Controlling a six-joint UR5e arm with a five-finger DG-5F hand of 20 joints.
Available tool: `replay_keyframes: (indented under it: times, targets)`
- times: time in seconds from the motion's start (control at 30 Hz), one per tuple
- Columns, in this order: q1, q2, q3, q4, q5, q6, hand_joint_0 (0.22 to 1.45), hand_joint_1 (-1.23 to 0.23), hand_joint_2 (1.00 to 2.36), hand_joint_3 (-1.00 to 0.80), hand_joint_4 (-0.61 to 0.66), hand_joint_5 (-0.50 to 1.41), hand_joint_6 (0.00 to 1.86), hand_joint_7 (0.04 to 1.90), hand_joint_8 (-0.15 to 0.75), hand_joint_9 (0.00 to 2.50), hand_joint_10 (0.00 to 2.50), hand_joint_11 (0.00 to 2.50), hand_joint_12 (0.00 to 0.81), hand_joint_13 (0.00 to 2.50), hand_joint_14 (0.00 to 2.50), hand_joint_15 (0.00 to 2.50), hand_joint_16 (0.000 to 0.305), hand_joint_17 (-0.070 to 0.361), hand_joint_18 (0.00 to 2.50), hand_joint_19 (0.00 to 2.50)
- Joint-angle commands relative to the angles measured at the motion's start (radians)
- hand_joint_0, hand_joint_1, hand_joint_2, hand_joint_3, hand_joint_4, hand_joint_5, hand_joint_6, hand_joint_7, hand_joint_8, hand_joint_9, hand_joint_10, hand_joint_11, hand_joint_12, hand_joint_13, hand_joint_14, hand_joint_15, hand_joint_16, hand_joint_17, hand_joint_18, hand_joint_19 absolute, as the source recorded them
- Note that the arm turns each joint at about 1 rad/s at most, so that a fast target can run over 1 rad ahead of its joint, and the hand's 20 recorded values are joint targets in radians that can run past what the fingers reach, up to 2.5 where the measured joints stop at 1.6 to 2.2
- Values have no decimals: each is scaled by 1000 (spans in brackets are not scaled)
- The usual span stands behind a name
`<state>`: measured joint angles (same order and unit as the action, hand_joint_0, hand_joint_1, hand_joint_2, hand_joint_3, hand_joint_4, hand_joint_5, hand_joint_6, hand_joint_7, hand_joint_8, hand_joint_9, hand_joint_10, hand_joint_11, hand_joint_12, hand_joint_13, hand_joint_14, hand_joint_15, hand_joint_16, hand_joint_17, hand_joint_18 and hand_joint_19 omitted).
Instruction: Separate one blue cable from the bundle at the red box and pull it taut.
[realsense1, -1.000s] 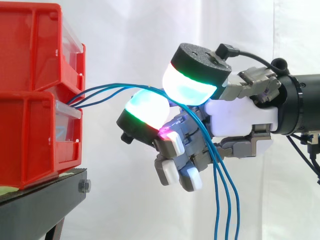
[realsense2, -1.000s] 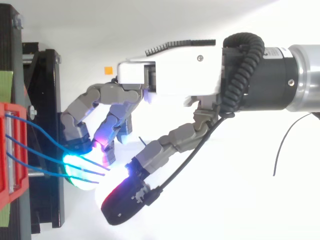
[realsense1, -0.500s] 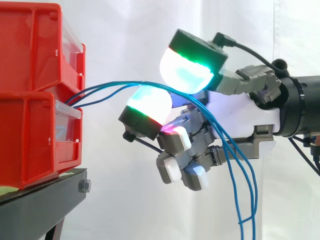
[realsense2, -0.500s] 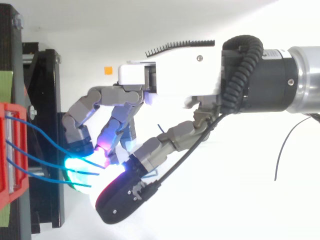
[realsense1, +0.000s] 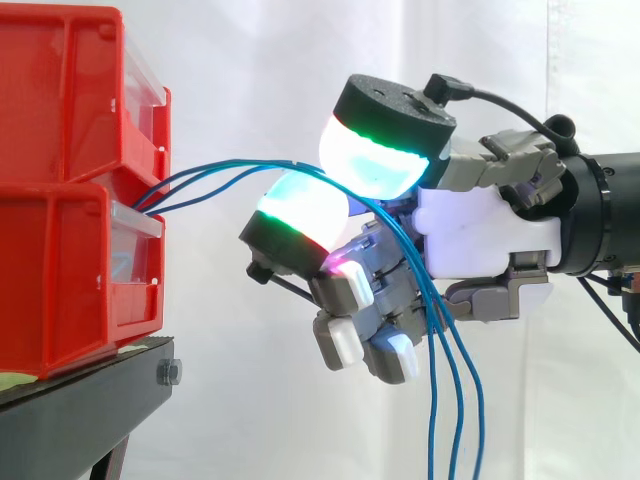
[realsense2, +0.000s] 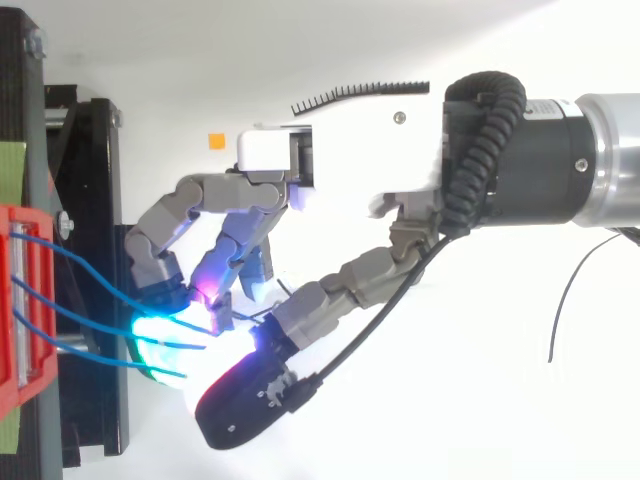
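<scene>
Robot hand (realsense1: 482, 238), curled, its pads (realsense1: 375, 165) clamping the blue cables (realsense1: 205, 178), which arc from the red bins (realsense1: 60, 250) beyond its fingertips and hang below its palm. Thin, limp, likely slippery: pinch one strand just ahead of the pads.

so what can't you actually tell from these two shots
Side view: how many blue cables the hand pinches; its glowing pads cover them.
Side view: the cables' lower ends, cut off by the bottom edge.
Top view: the cables beyond the pads, lost in their glow.
Both views: their fixing inside the red bins.
</scene>
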<state>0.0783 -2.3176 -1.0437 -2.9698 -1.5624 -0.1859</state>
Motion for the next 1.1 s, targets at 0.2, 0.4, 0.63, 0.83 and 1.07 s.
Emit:
replay_keyframes:
  times: [0.2, 0.4, 0.63, 0.83, 1.07]
  targets:
    - [0, 1, -1, 0, -1, 5, 803, -963, 1000, -500, -3, -195, 882, 1076, 290, 873, 29, 897, 364, 828, 22, 630, 46, 103, 856, 864]
    - [0, 0, -2, 0, -1, 8, 636, -951, 1000, -500, 17, -174, 870, 1076, 306, 923, 30, 916, 361, 853, 25, 648, 45, 100, 871, 909]
    - [0, 0, -2, 0, -1, 8, 554, -865, 1000, -500, 58, -124, 766, 1101, 321, 950, 28, 866, 365, 867, 24, 636, 46, 104, 900, 916]
    - [0, 0, -4, 0, -4, 11, 585, -610, 1000, -500, 22, -90, 698, 1232, 323, 983, 28, 829, 353, 852, 22, 626, 44, 99, 891, 939]
    - [0, 0, -4, 0, -5, 11, 608, -614, 1004, -446, 10, -96, 731, 1216, 324, 977, 27, 830, 345, 791, 23, 612, 43, 97, 848, 990]
